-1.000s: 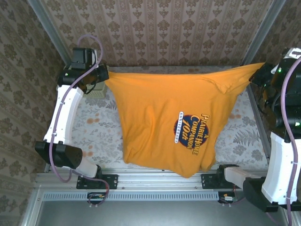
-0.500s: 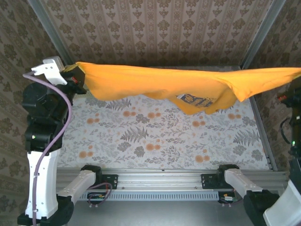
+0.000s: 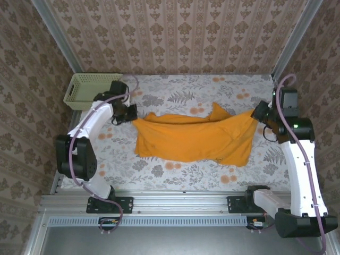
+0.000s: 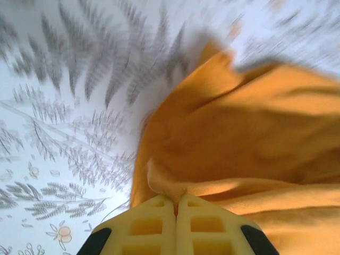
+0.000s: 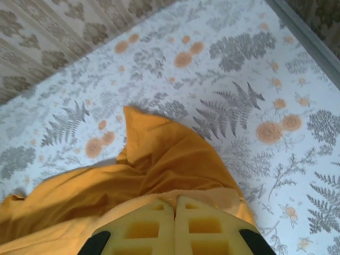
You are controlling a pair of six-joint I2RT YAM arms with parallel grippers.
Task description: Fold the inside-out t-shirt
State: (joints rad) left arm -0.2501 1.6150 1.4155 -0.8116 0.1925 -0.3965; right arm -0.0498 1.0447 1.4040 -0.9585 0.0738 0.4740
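Left hand [image 3: 129,113] is pressed together on the t-shirt [image 3: 191,139], pinching the cloth at its far left corner. From the left wrist camera I see a rolled hem caught just where my two yellow halves meet. My right hand [image 3: 258,112] is pressed together in the same way and pinches the far right corner, with a strip of hem tucked between the tips in the right wrist view.

The t-shirt lies on the bench [image 3: 175,95], spread as a wide, rumpled band across the middle between my two hands. The face turned up is plain orange-yellow. Its far edge runs fairly taut from one hand to the other, apart from a pointed flap that stands up right of centre. The near edge sags toward me in soft folds, deeper on the right side. A small dark speck sits at the near right edge, too small for me to make out. Creases run lengthwise through the cloth, and the right end tapers narrow where I hold it.

The bench wears a pale cover printed with grey ferns and orange flowers. Patterned wallpaper panels [image 3: 175,37] close in the far side and both flanks.

A pale green mesh basket [image 3: 93,87] stands in the far left corner, just behind my left arm and apart from the t-shirt, with its mesh floor open to view from above.
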